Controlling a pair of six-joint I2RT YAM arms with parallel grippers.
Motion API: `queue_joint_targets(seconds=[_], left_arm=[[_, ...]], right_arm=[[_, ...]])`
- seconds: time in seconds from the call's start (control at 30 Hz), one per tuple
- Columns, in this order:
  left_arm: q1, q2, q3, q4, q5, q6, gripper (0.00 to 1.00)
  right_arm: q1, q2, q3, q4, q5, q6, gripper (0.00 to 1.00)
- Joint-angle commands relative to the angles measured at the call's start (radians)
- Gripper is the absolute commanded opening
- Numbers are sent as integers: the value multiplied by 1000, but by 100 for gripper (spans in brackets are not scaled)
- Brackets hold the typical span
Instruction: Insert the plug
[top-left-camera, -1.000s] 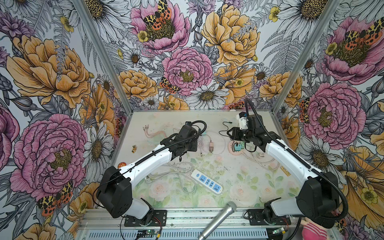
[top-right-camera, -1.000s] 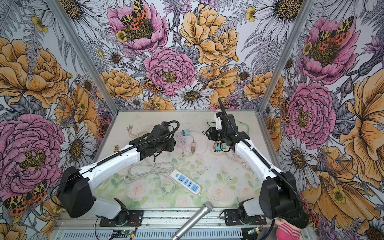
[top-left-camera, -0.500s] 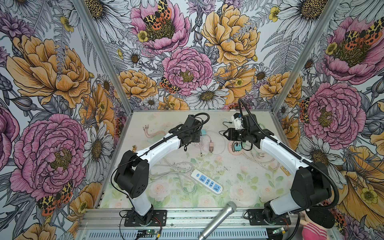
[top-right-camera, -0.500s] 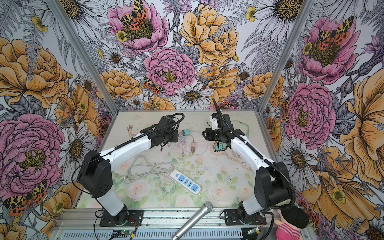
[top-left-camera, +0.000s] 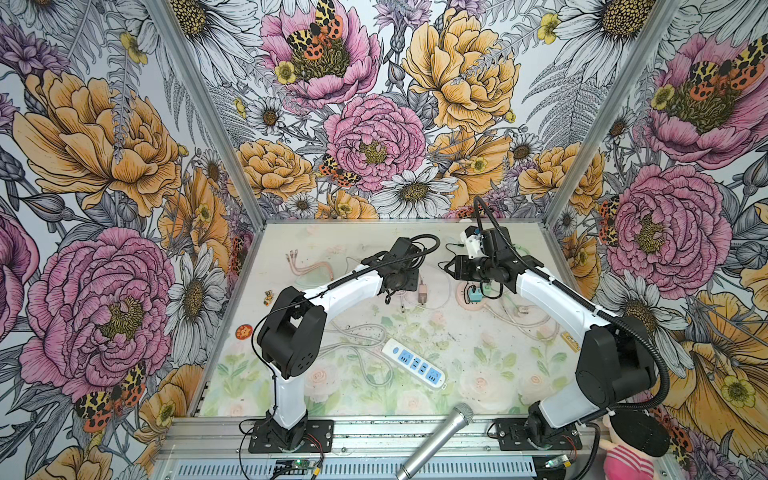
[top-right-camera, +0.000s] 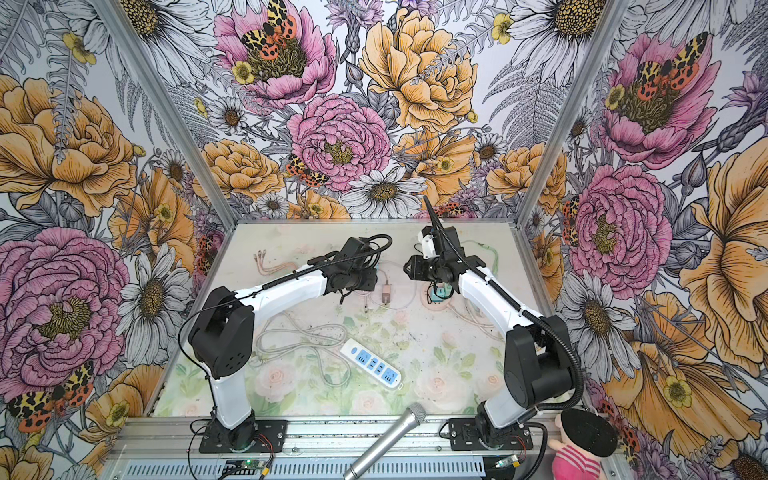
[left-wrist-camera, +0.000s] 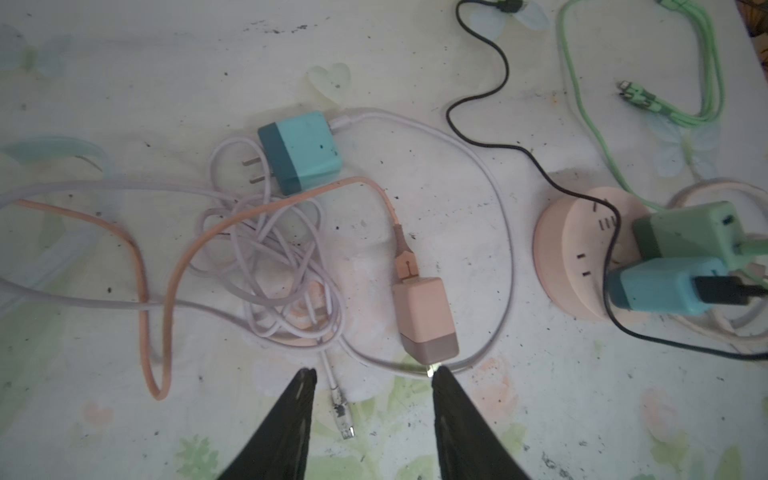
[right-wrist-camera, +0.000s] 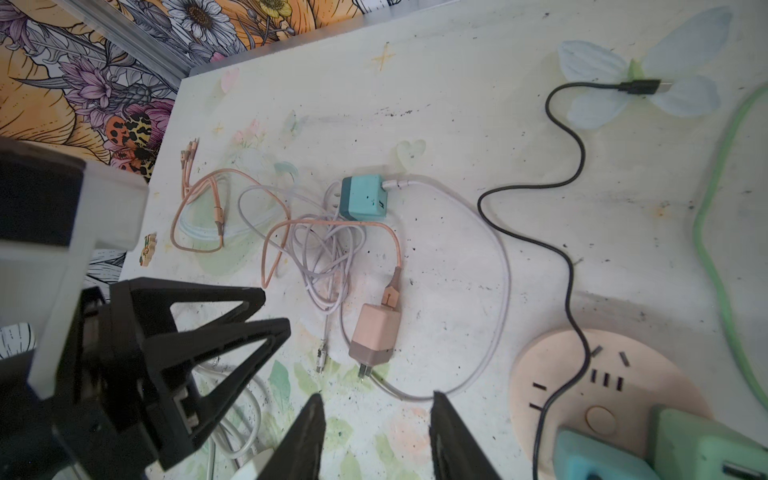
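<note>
Just ahead of the left gripper (left-wrist-camera: 374, 372), the peach-pink plastic block charger plug (left-wrist-camera: 422, 318) lies flat on the bench (left-wrist-camera: 457, 62), long axis running away from the jaws, prongs toward them. Both it and the right gripper (right-wrist-camera: 376, 399) hang with jaws apart, empty; left looks nearer.

The left arm (top-left-camera: 353, 286) and the right arm (top-left-camera: 552, 291) are made of white tubes and fat black joints. A bumpy black cable (top-left-camera: 666, 374) runs along each one. Each stands on a flat black plate (top-left-camera: 320, 434) with small screws. The left gripper (left-wrist-camera: 372, 374) and right gripper (right-wrist-camera: 376, 399) have thin, pointy black fingers (left-wrist-camera: 286, 428).
</note>
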Motion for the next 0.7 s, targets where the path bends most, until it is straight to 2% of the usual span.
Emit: queue_joint_targets(seconds=[0.0,0.3,0.67], left_arm=[[-17,-7,-27,63,46,-5,49],[-70,81,-6,98,66,-50,51],[-94,194,54,61,-14,-89,51]], right_arm=[[-24,2,26,12,-14,7,43],[-28,-15,-3,12,-40,6,44],[-37,-60,-34,12,-54,-2,45]])
